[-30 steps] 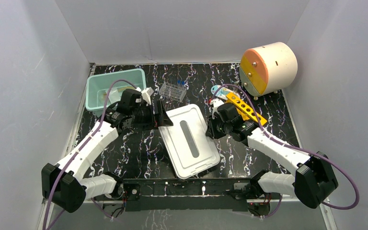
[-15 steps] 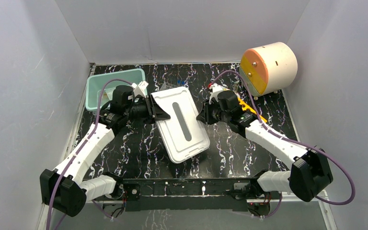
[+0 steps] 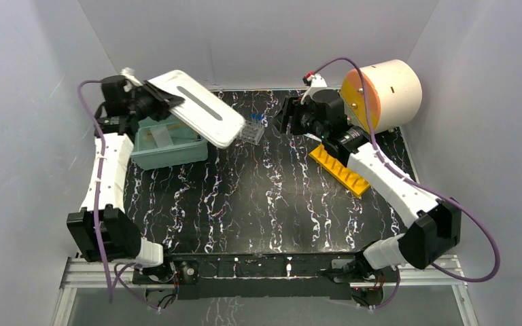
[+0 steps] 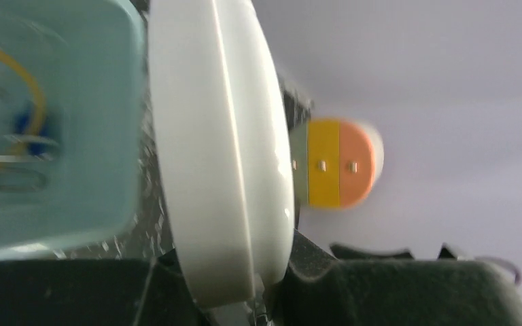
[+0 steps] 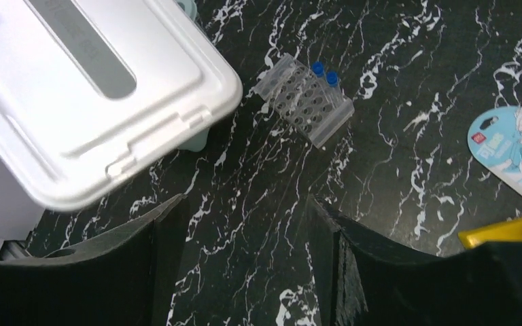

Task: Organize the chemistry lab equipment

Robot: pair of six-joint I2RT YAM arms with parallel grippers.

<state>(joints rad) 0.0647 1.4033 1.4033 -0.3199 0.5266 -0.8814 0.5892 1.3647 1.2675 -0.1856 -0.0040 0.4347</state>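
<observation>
White lid (image 3: 200,109) hangs tilted in the left hand's (image 3: 155,102) closed grip above the teal bin (image 3: 170,155) at far left (tubing (image 4: 32,81) lies inside). Clear rack (image 3: 253,130) of blue-capped tubes stands just right; yellow rack (image 3: 340,170) at right; right hand (image 3: 282,115) open, empty.

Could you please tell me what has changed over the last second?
The white lid, earlier flat mid-table between both grippers, has gone back-left and up: the left gripper holds it tilted over the teal bin. The right gripper has let go and stands open. The clear tube rack and drum stayed put.
</observation>
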